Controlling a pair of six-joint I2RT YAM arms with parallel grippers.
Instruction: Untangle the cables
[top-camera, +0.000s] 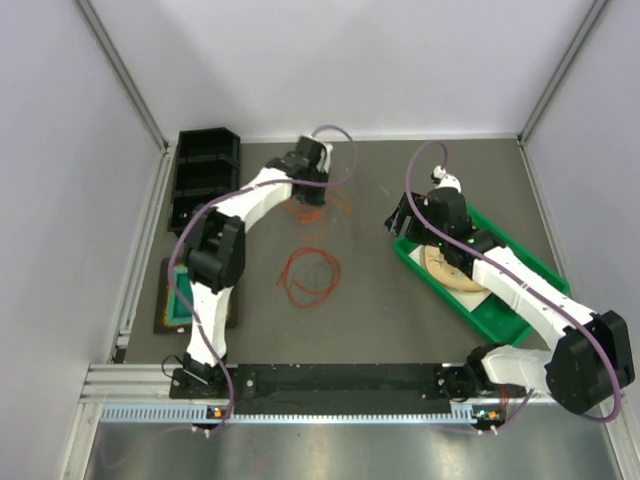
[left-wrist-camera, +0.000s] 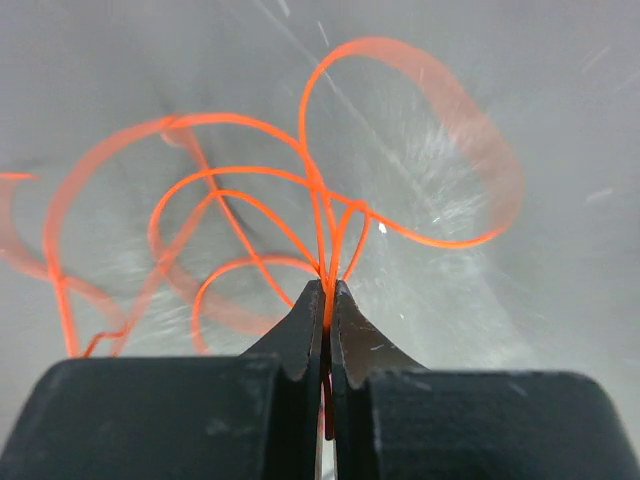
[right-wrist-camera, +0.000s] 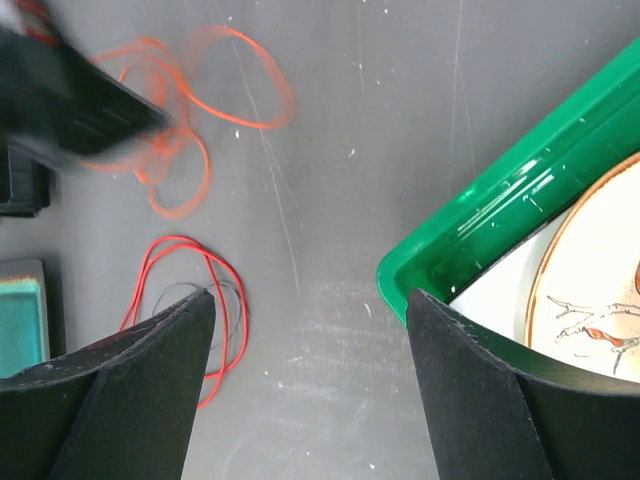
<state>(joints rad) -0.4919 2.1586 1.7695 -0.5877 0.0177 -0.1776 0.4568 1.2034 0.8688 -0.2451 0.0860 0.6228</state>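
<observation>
left gripper (left-wrist-camera: 327, 300) found pressed together, orange cables (left-wrist-camera: 318, 190) pinched between fingertips. tangled loops seen fanned out beyond tips over grey table (left-wrist-camera: 585, 100), at far middle of surface. second orange loop (top-camera: 312, 276) noted lying apart, nearer arm bases, thin dark cable (right-wrist-camera: 232, 300) coiled within it. right gripper (right-wrist-camera: 310, 305) observed spread wide, positioned over corner of green tray (right-wrist-camera: 480, 215); plate (right-wrist-camera: 600, 260) seen inside tray.

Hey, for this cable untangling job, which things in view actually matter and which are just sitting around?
Part of the job:
- orange cable tangle, pinched in the shut left gripper
- red loop with a thin dark cable, lying loose

Just lying about:
- green tray
- plate in it
- black bins
- teal pad
</observation>
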